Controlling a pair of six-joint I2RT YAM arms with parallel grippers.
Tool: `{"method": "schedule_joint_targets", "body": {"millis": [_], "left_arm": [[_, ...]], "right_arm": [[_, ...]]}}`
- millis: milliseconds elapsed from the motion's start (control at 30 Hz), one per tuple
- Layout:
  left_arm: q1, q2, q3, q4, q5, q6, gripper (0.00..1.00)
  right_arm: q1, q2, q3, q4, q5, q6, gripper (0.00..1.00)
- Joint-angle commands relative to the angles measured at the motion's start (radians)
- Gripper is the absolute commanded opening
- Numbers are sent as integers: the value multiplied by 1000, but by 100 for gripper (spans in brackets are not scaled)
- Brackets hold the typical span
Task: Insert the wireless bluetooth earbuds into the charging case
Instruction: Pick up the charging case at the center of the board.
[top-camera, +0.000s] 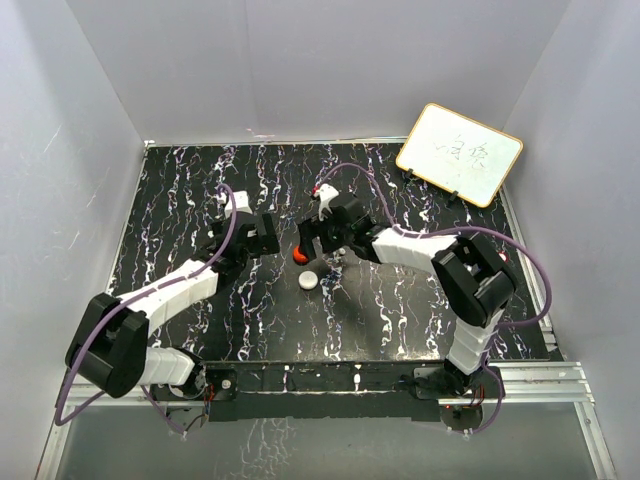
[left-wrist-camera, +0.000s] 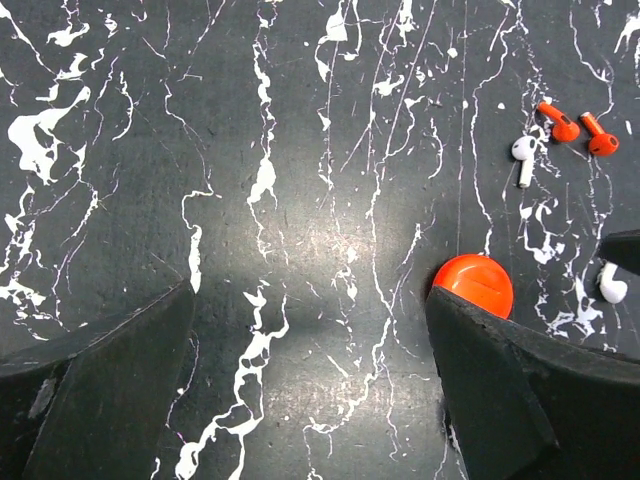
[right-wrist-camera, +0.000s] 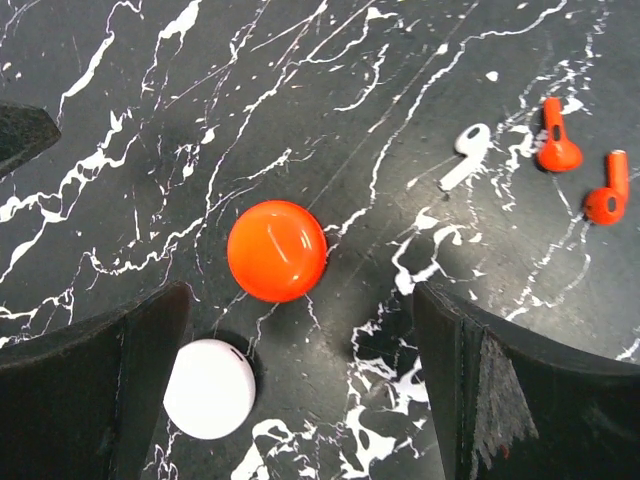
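Nearest the arm bases lies a white puck on the black marbled table. Just beyond it, apart from it, sits the red puck, probably the charging case, and its lid looks shut. The right claw hovers over these two with its jaws spread wide and nothing held. To the left, the left claw hangs above bare table, jaws equally wide and empty, with the red puck just beside its right finger.

Past the red puck lie the red earbuds, two of them close together but not touching, flat on the table, with a white earbud near them. They cannot be made out in the top view. At the far right a whiteboard leans.

The earbuds are likely very light, hard and glossy, so they may slip or skid when pinched. A grip across the stem, close under the head, seems safest, taking one at a time.
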Motion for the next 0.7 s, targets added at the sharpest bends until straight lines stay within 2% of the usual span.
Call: {"method": "schedule_joint_targets", "body": {"millis": [0, 433, 667], "left_arm": [[14, -58, 1, -32, 26, -32, 99], [26, -61, -32, -16, 39, -41, 99], [33, -43, -34, -7, 52, -46, 98]], "right_arm": [[33, 26, 70, -3, 40, -44, 92], [101, 79, 68, 11, 102, -98, 90], [119, 114, 71, 36, 127, -123, 86]]}}
